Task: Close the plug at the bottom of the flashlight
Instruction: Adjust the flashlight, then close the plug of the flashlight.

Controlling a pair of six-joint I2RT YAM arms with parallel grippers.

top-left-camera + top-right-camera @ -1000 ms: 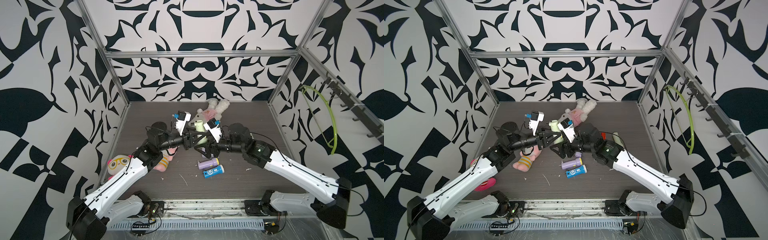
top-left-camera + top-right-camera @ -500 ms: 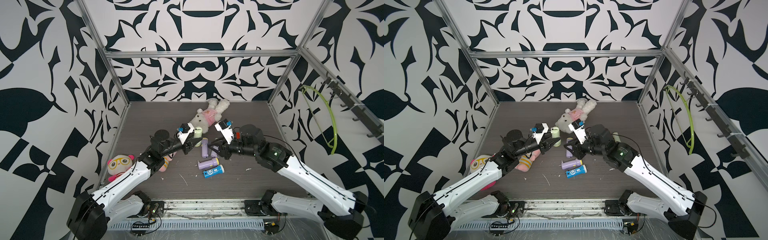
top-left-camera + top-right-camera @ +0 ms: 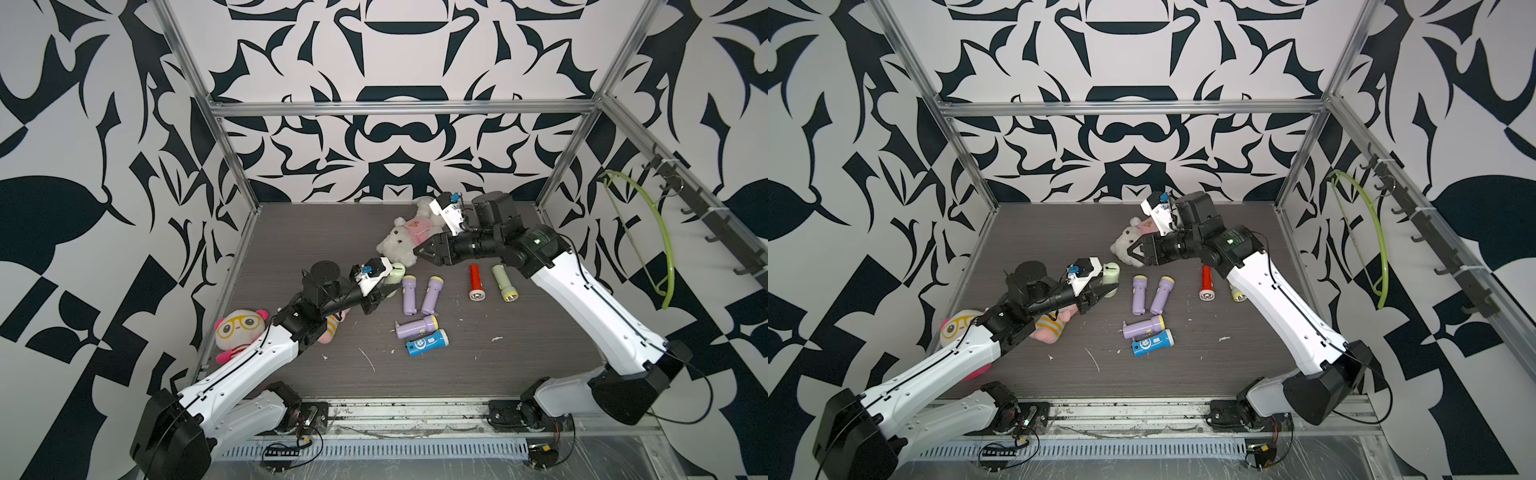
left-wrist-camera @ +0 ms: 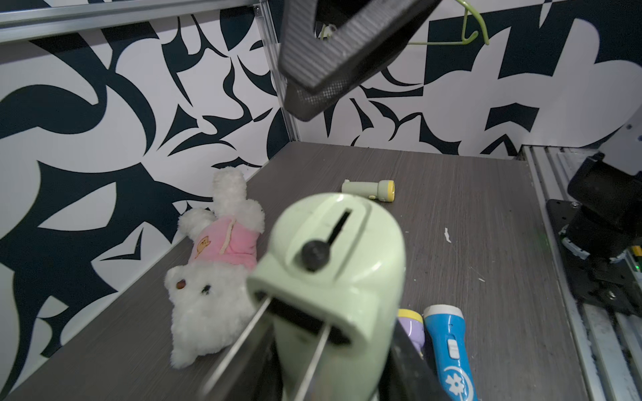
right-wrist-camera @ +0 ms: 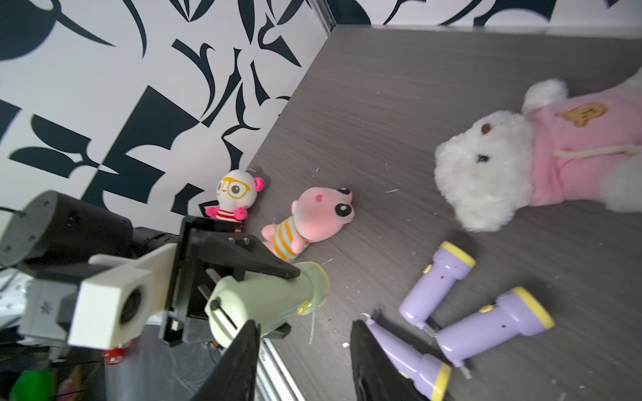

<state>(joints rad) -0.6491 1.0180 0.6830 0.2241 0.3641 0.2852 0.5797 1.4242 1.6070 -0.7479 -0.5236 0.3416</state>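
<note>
Glossy plastic flashlight [image 4: 333, 277]; fluffy plush bear [image 4: 208, 295]; matt woodgrain table [image 4: 469, 208].

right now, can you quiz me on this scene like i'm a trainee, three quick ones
1. True or false: the left hand is shut on a pale green flashlight.
2. How many purple flashlights lie on the table?
3. The right hand is: A open and empty; B shut on a purple flashlight; C shut on the pale green flashlight.
Key: 1 true; 2 three; 3 A.
</note>
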